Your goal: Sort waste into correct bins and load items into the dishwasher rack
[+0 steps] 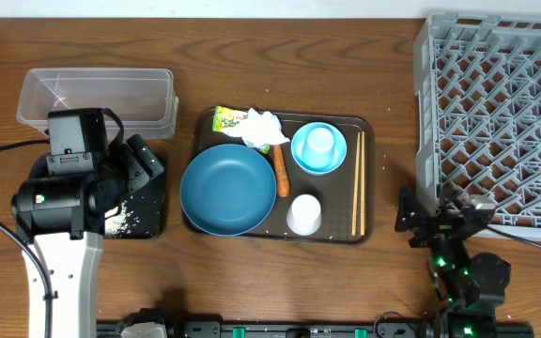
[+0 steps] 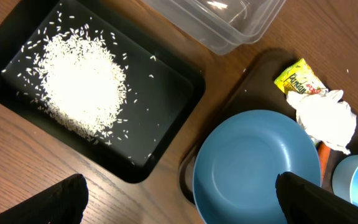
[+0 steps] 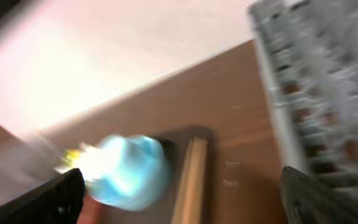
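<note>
My left gripper [image 2: 179, 186] hangs with its jaws spread wide and nothing between them, above the spot where the black tray [image 2: 166, 81] and the brown serving tray [image 1: 368, 169] come close together. The rice [image 2: 79, 87] lies heaped in the black tray, toward its 10 o'clock end in my left wrist view, with stray grains around the heap. From overhead, the clear tub [image 1: 97, 99] stands just beside the black tray at its 12 o'clock. On the serving tray the dark blue plate [image 1: 228, 188] fills the 9 o'clock side. The wrapper [image 1: 225, 118] and the tissue [image 1: 263, 129] lie touching at 11 o'clock. The carrot [image 1: 281, 172] lies along the plate's 3 o'clock rim, and the light blue bowl [image 1: 319, 161] sits at 1 o'clock with a light blue cup [image 1: 320, 141] inside. A second cup [image 1: 304, 214] stands at 5 o'clock, and the chopsticks [image 1: 358, 183] lie along the 3 o'clock edge. The rack [image 1: 501, 122] stands at 3 o'clock from the serving tray. My right gripper [image 3: 182, 186] is released too, jaws apart and empty, near the rack's 7 o'clock corner. Its wrist picture is blurred.
</note>
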You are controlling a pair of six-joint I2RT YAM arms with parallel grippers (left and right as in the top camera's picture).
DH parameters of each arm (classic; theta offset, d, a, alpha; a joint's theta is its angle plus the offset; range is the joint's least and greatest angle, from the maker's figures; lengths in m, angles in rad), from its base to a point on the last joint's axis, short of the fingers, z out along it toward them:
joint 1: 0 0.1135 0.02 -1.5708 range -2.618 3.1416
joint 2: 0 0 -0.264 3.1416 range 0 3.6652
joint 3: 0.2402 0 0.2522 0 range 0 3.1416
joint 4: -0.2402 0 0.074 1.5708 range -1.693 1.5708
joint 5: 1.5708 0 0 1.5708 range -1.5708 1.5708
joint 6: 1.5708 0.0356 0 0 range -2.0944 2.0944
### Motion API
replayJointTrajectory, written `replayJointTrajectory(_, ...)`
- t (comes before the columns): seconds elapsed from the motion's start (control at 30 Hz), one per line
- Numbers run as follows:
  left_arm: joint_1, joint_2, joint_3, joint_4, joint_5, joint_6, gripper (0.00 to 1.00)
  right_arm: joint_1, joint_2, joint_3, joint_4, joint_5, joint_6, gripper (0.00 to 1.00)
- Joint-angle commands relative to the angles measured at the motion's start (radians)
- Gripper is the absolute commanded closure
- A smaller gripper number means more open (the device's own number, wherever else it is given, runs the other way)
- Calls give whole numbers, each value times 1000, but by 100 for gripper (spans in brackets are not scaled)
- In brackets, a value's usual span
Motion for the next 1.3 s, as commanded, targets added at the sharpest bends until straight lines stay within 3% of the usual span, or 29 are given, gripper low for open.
replayJointTrajectory(0.0, 6, 1, 16, -3, -8, -9, 1, -6, -2, -1, 67, -89, 395, 1)
replayJointTrajectory(0.13, 6, 1, 16, -3, -8, -9, 0, -6, -2, 0, 177, -215, 290, 1)
replayJointTrajectory(0.33, 6, 1, 16, -3, -8, -9, 0, -6, 0, 88, 140, -315, 220, 1)
replayJointTrajectory(0.53, 6, 1, 16, -3, -8, -9, 0, -6, 112, 398, -274, -340, -89, 1)
replayJointTrajectory(0.7, 6, 1, 16, -3, -8, -9, 0, 27, 303, 628, -512, -340, -242, 1)
replayJointTrajectory(0.9, 6, 1, 16, -3, -8, -9, 0, 245, 556, 826, -690, -218, -381, 1)
replayJointTrajectory(1.1, 6, 1, 16, -3, -8, -9, 0, 602, 808, 922, -732, 173, -390, 1)
replayJointTrajectory(1.27, 6, 1, 16, -3, -8, -9, 0, 775, 997, 992, -746, 358, -373, 1)
